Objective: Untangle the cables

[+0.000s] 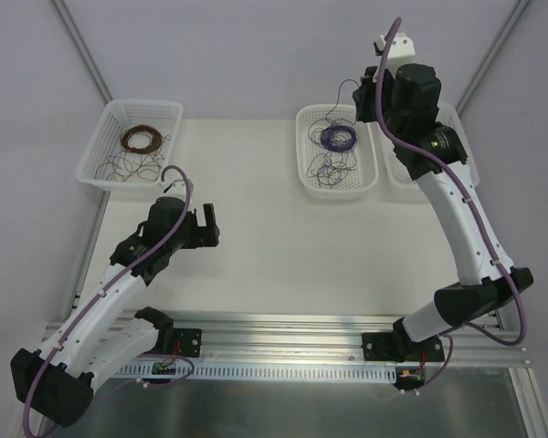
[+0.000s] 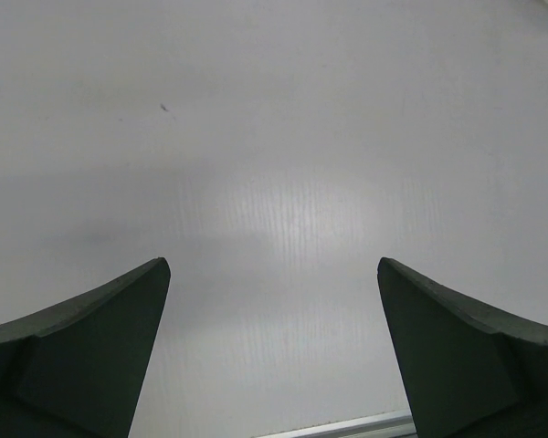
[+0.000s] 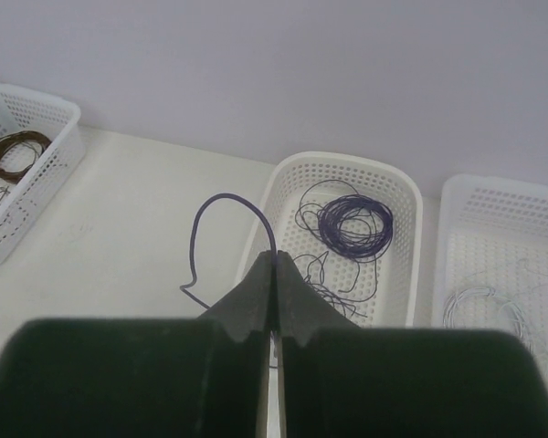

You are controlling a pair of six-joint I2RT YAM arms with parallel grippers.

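My right gripper (image 1: pixel 363 99) hangs high above the middle basket (image 1: pixel 303 151), shut on a thin purple cable (image 3: pixel 210 206) that arches out of the closed fingertips (image 3: pixel 267 265) to the left. In the top view this strand (image 1: pixel 341 94) trails down into the basket. Loose purple and dark cable strands (image 1: pixel 330 170) lie tangled in the basket's near half, also in the right wrist view (image 3: pixel 333 285), beside a neat purple coil (image 1: pixel 338 137). My left gripper (image 1: pixel 206 224) is open and empty over bare table (image 2: pixel 274 274).
A left basket (image 1: pixel 99 137) holds a brown coil (image 1: pixel 142 139) and loose dark strands (image 1: pixel 132 167). A right basket (image 3: pixel 457 237) holds a white coil (image 3: pixel 484 306); my right arm hides most of it from above. Walls close the back.
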